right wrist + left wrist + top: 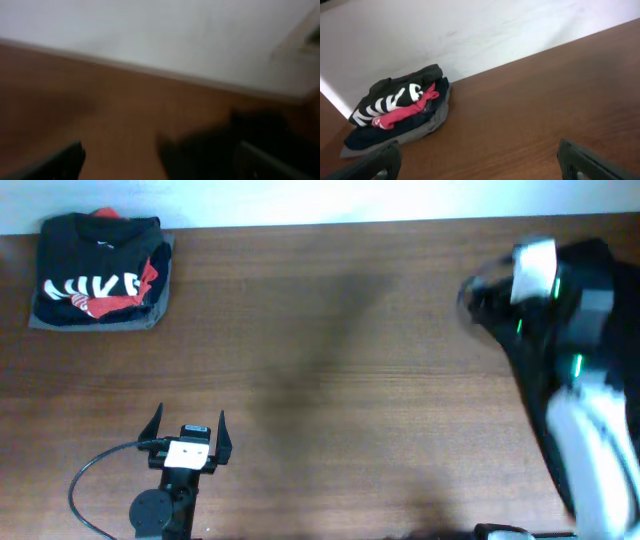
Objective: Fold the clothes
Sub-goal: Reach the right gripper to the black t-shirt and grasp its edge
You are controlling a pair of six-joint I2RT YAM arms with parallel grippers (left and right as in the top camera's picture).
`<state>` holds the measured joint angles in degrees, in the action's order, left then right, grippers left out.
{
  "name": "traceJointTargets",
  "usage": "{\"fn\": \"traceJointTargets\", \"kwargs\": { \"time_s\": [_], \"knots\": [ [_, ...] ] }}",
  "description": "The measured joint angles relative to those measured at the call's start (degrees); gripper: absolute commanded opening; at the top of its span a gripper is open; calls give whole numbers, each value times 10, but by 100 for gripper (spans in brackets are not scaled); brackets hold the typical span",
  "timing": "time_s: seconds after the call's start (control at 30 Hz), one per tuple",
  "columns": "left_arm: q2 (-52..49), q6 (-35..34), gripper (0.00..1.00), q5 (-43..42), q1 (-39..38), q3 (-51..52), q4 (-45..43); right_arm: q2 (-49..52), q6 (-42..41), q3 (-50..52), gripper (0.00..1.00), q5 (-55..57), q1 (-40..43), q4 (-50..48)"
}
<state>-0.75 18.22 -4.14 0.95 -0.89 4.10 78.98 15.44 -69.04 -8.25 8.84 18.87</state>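
Black garment: seen only as a dark, blurred mass in the right wrist view, low on the brown worktop and not far from the pale back wall. Lying ahead of the right gripper, roughly between its two fingers. Outline, logo and label too blurred to make out; cannot tell whether cloth and fingers touch. In the overhead view, not separable from the motion-blurred right arm at the worktop's right side.

Right jaws spread wide, one dark finger showing at each lower corner of the wrist view.

Well apart from that, near the front edge and left of centre: left gripper, aimed toward the back edge, jaws spread wide and clamped on nothing, bare wood between them. Black cable looping out to its left.

Farther still, at the back-left corner: folded black top with white letters, red cloth poking out from under it, stacked on a folded grey garment. In the left wrist view, this pile close against the wall.
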Motion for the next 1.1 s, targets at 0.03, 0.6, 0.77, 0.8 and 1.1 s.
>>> {"fn": "traceJointTargets", "kwargs": {
  "time_s": [0.03,0.6,0.77,0.8,1.1],
  "knots": [
    [0,0,99,0,0,0,1,51,0,-55,99,1,10,44],
    [0,0,99,0,0,0,0,427,8,-287,99,19,47,203],
    [0,0,99,0,0,0,0,432,24,-287,99,23,47,200],
    [0,0,99,0,0,0,0,433,26,-287,99,24,47,200],
    [0,0,99,0,0,0,0,465,38,-291,99,44,47,199]
  ]
}}
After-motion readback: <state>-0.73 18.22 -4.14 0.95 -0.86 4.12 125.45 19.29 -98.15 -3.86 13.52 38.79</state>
